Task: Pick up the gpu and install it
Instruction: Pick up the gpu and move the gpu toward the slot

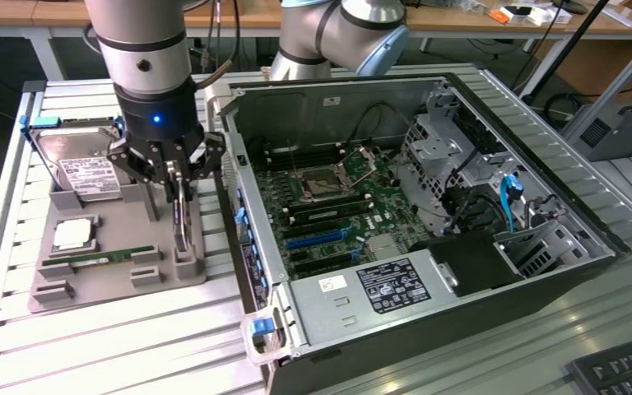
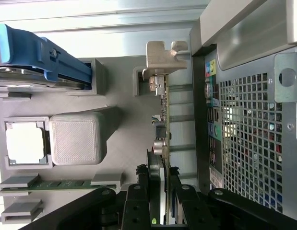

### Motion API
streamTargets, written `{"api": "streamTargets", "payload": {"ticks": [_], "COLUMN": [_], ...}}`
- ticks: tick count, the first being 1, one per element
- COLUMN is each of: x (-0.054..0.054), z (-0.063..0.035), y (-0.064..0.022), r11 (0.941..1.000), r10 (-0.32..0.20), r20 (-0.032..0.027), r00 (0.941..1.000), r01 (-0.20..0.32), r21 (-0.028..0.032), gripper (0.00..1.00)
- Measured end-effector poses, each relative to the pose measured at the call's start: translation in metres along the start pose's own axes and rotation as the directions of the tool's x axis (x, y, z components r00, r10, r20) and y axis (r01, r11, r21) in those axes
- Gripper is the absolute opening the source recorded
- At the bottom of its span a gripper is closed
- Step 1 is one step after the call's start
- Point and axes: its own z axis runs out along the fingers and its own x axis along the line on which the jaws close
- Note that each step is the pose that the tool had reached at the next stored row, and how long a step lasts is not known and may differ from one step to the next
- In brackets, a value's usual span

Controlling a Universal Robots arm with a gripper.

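The gpu (image 1: 184,234) is a thin card standing on edge at the grey holder's (image 1: 108,284) side nearest the computer. My gripper (image 1: 174,206) hangs straight above it, and its dark fingers come down on both faces of the card. In the wrist view the gpu (image 2: 161,129) runs edge-on away from the gripper (image 2: 158,191), its silver bracket (image 2: 162,57) at the far end by a holder post. The fingers (image 2: 141,196) press against the card's sides, so the gripper is shut on it. The card's lower edge still appears to sit at the holder.
The holder also carries a hard drive (image 1: 85,173) in a blue caddy (image 2: 42,57), a CPU (image 1: 72,234) and a green memory stick (image 1: 102,257). The open computer case (image 1: 579,206) with its motherboard (image 1: 327,214) lies close on the exterior view's right. A keyboard (image 1: 624,370) lies at the corner.
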Motion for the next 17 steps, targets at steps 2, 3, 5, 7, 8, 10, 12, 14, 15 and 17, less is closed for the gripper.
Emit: {"api": "streamTargets", "payload": {"ticks": [2, 3, 5, 7, 8, 10, 12, 14, 15, 17], "x": [0.0, 0.0, -0.0001, -0.0001, -0.0001, -0.0002, -0.0002, -0.0002, -0.0002, -0.0002], "z": [-0.0005, -0.0007, -0.0011, -0.002, -0.0023, -0.0033, -0.0038, -0.0043, -0.0045, -0.005], "y": [-0.0001, -0.0002, -0.0003, -0.0005, -0.0005, -0.0007, -0.0009, -0.001, -0.001, -0.0012], "r11": [1.0, 1.0, 1.0, 1.0, 1.0, 1.0, 1.0, 1.0, 1.0, 1.0], "r10": [0.0, 0.0, 0.0, 0.0, 0.0, 0.0, 0.0, 0.0, 0.0, 0.0], "r20": [-0.0001, 0.0, -0.0001, -0.0001, -0.0001, -0.0001, -0.0001, -0.0002, -0.0001, -0.0002], "r00": [1.0, 1.0, 1.0, 1.0, 1.0, 1.0, 1.0, 1.0, 1.0, 1.0], "r01": [0.0, 0.0, 0.0, 0.0, 0.0, 0.0, 0.0, 0.0, 0.0, 0.0], "r21": [-0.0001, -0.0001, -0.0003, -0.0004, -0.0005, -0.0006, -0.0007, -0.0007, -0.0008, -0.0008], "gripper": [0.27, 0.27, 0.27, 0.27, 0.27, 0.27, 0.27, 0.27, 0.27, 0.27]}}
